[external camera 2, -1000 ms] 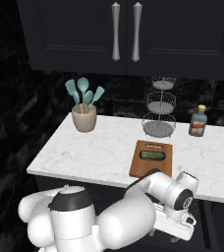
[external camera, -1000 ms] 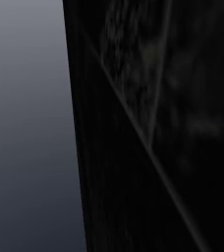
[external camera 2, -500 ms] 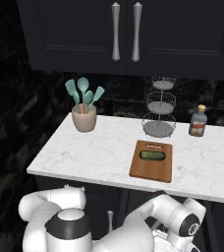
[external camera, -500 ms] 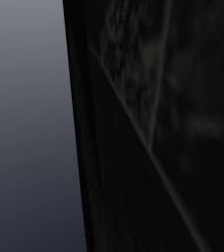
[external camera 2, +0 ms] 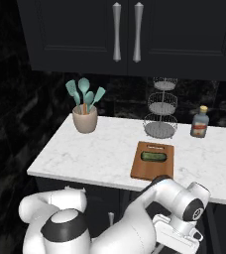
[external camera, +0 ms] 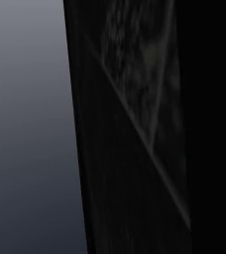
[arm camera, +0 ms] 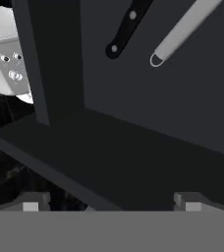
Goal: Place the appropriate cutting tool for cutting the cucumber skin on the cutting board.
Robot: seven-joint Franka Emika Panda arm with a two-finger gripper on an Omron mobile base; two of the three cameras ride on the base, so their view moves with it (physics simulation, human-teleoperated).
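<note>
Drawer open below the counter; two tools inside: black-handled knife and grey-handled peeler, side by side, apart, handle ends toward the camera. Gripper over the drawer's front edge, jaws spread fully wide, empty, short of both tools. On the counter: board carrying cucumber; utensil pot, wire rack, bottle behind.

Brown cutting board — green cucumber
</note>
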